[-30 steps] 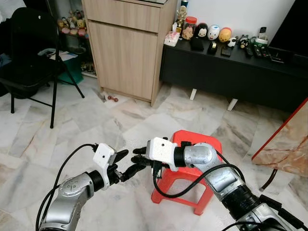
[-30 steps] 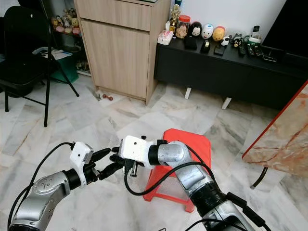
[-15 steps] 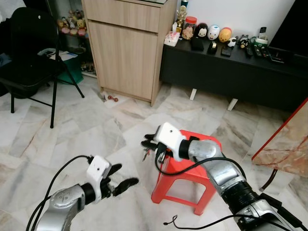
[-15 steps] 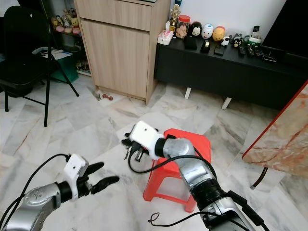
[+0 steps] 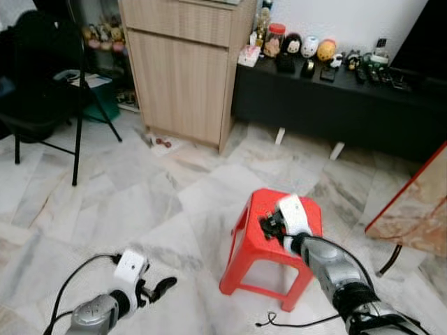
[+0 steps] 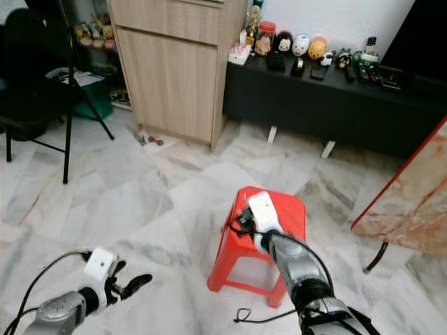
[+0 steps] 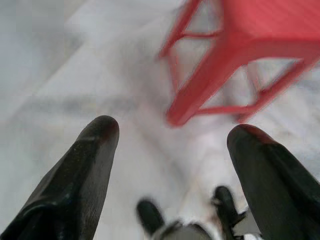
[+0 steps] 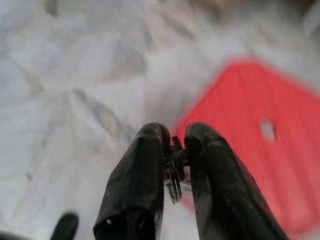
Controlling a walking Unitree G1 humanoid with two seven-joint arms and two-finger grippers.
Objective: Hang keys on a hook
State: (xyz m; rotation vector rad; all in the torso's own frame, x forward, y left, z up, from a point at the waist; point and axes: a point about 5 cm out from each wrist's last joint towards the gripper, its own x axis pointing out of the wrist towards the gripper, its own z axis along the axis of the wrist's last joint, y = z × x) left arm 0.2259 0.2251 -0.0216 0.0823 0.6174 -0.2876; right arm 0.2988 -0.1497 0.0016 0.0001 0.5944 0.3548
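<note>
Marble floor tiles [image 5: 126, 202] spread under everything, pale and veined. Nearest, the left gripper [image 5: 155, 289] hangs low over them, its two fingers spread wide with nothing between. Just beyond, the right gripper [image 8: 172, 150] hovers at the near edge of one red plastic stool [image 5: 262, 258], its two fingers pinched on one small bunch of keys [image 8: 174, 175] dangling between the tips. Farther off stand one wooden cabinet [image 5: 185, 70], one black folding chair [image 5: 42, 84] and one low black console [image 5: 335, 98].
</note>
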